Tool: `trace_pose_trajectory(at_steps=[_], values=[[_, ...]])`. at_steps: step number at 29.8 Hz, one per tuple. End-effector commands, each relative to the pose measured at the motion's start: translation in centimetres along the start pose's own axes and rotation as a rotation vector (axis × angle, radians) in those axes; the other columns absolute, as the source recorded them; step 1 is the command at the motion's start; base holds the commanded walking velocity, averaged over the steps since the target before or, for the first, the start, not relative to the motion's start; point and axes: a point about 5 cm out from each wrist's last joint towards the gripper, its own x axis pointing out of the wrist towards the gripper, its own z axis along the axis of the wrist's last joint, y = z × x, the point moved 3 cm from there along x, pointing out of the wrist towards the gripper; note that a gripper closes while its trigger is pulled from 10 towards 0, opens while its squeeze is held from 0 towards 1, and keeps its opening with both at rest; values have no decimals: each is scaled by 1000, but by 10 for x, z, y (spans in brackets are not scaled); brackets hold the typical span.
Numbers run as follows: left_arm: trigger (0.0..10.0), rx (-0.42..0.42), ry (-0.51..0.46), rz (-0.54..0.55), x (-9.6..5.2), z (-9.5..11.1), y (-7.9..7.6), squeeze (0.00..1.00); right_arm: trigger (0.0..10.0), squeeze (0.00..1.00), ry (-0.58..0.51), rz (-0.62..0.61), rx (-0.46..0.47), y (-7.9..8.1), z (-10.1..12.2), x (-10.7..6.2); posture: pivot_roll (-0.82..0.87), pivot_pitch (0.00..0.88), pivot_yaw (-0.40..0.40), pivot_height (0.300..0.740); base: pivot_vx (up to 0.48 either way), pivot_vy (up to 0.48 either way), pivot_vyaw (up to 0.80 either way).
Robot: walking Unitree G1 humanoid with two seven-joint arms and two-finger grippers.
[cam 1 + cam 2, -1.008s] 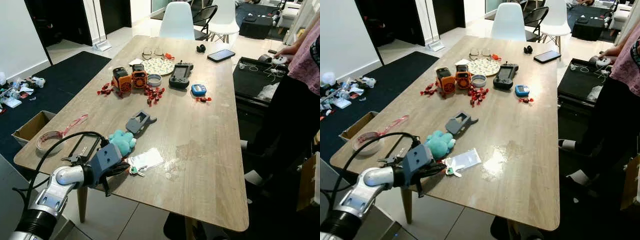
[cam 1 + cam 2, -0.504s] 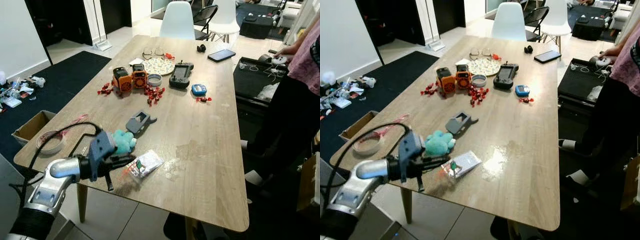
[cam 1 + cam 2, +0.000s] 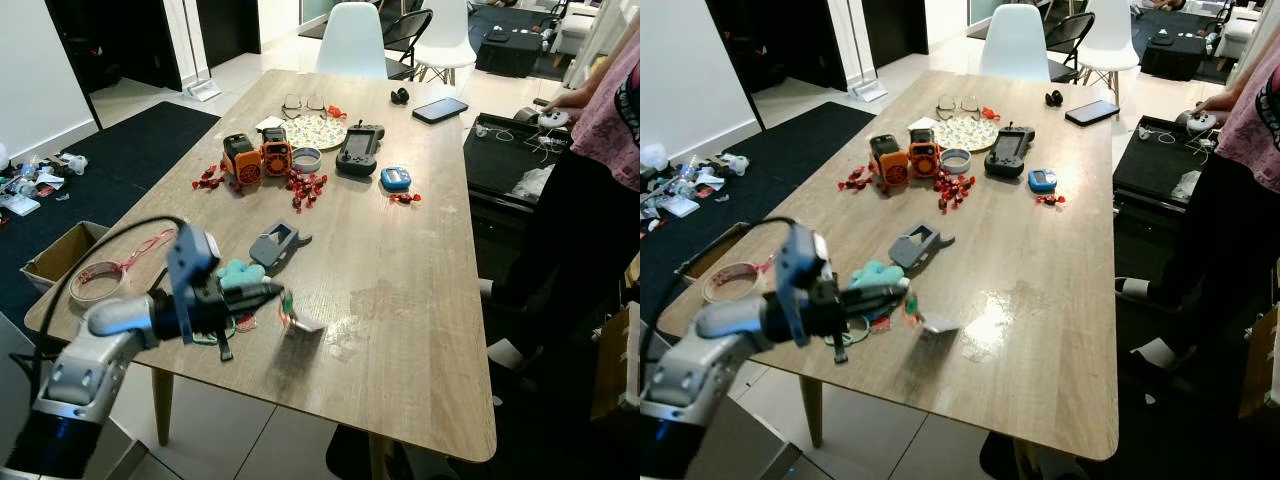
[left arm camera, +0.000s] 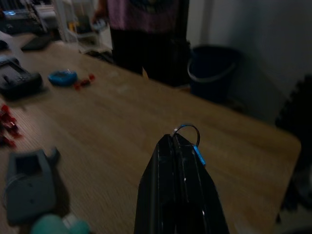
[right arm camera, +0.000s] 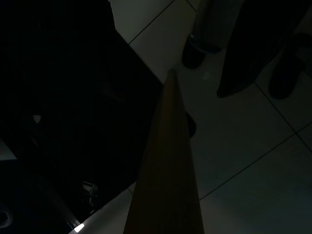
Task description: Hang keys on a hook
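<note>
Metal key ring (image 4: 187, 130) sits pinched at my left end effector (image 3: 275, 292) tip above the desk (image 3: 420, 270); a grip that shallow could drop the keys (image 3: 298, 318) in transit, I judge

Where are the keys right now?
The keys hang from the left gripper, lifted just above the near end of the wooden table, right beside the teal plush toy.

Teal plush (image 3: 240, 272) beside grey holder (image 3: 277, 243).
</note>
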Motion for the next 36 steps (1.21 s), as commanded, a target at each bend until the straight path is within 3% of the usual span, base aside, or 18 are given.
trace_pose_trajectory(at_steps=[1, 5, 7, 10, 11, 12, 14, 17, 18, 23, 26, 32, 34, 35, 36], values=[[0, -31, -75, 23, -2, 15, 4, 0, 10000, 0, 12, 6, 3, 2, -4, -1, 38, 82, 14, 740, 0, 0, 0], [0, -38, -77, 33, -8, 21, 9, 0, 10000, 0, 12, 6, 3, 2, -4, -1, 37, 82, 15, 740, 0, 0, 0], [0, -39, -10, 27, -21, 16, 12, 0, 10000, 0, 12, 5, 3, 2, -4, -1, 35, 83, 16, 740, 0, 0, 0], [0, -48, 14, 27, -28, 15, 14, 0, 10000, 0, 13, 4, 4, 2, -4, -1, 35, 83, 16, 740, 0, 0, 0], [0, -55, 39, 23, -37, 15, 16, 0, 10000, 0, 13, 4, 4, 2, -4, -1, 35, 83, 17, 740, 0, 0, 0], [0, -55, 39, 23, -37, 15, 16, 0, 10000, 0, 13, 4, 4, 2, -4, -1, 35, 83, 17, 740, 0, 0, 0], [0, -80, 115, 16, -59, 10, 19, 0, 10000, 0, 12, 3, 4, 2, -4, -2, 34, 83, 17, 740, 0, 0, 0], [0, -93, 162, 7, -71, 5, 18, 0, 10000, 0, 12, 2, 5, 1, -5, -2, 33, 83, 16, 740, 0, 0, 0], [0, -105, 224, -6, -82, -2, 15, 0, 10000, 0, 12, 2, 4, 1, -5, -2, 34, 84, 16, 740, 0, 0, 0], [0, -114, 264, -18, -90, -6, 12, 0, 10000, 0, 12, 2, 4, 1, -5, -2, 34, 84, 16, 740, 0, 0, 0], [0, -151, 398, -91, -106, -27, -6, 0, 10000, 0, 12, 2, 3, 0, -5, -2, 34, 85, 12, 740, 0, 0, 0], [0, -208, 493, -129, -118, -43, -18, 0, 10000, 0, 11, 2, 2, 0, -4, -2, 33, 84, 12, 740, 0, 0, 0], [0, -245, 621, -140, -134, -58, -22, 0, 10000, 0, 11, 2, 1, -1, -4, -1, 34, 82, 11, 740, 0, 0, 0], [0, -245, 621, -140, -134, -58, -22, 0, 10000, 0, 11, 2, 1, -1, -4, -1, 34, 82, 11, 740, 0, 0, 0], [0, -252, 688, -139, -143, -65, -23, 0, 10000, 0, 11, 2, 0, -1, -3, -1, 33, 81, 11, 740, 0, 0, 0]])
